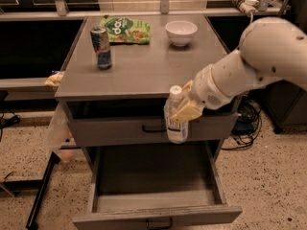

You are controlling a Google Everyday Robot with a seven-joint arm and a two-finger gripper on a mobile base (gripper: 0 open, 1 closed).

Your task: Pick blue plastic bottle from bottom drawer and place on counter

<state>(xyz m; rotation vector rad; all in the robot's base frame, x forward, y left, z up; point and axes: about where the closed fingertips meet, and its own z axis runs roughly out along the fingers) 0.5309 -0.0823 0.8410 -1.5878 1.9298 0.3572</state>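
Pincer (184, 110) sits just in front of the cabinet, right of centre, on the end of the fat white arm (254, 61) that comes in from the right. It's clamped on the blue plastic bottle (175, 128); tan pads (188, 112) press the bottle's mid-body from the right side. The bottle is upright w/ its white cap above the pincer, about level w/ the table's front edge, and its label end hangs below the pincer.

Directly behind the pincer: the shallow upper drawer (115, 131), closed, its dark handle just left of the bottle. Below the pincer and toward me: the bottom drawer (153, 214), pulled all the way out, nothing visible inside. The bottle is up clear of it, not touching its walls.

Above and behind the pincer is the grey table (144, 66). The bottle isn't on it. On top, well away from the pincer: a drink can (101, 47) standing far left, a green snack bag (125, 29) lying flat at the back left, and a white bowl (181, 31) at the back, approx. straight beyond the pincer.

Right of the pincer, past the cabinet, cables (244, 123) lie on the speckled floor.
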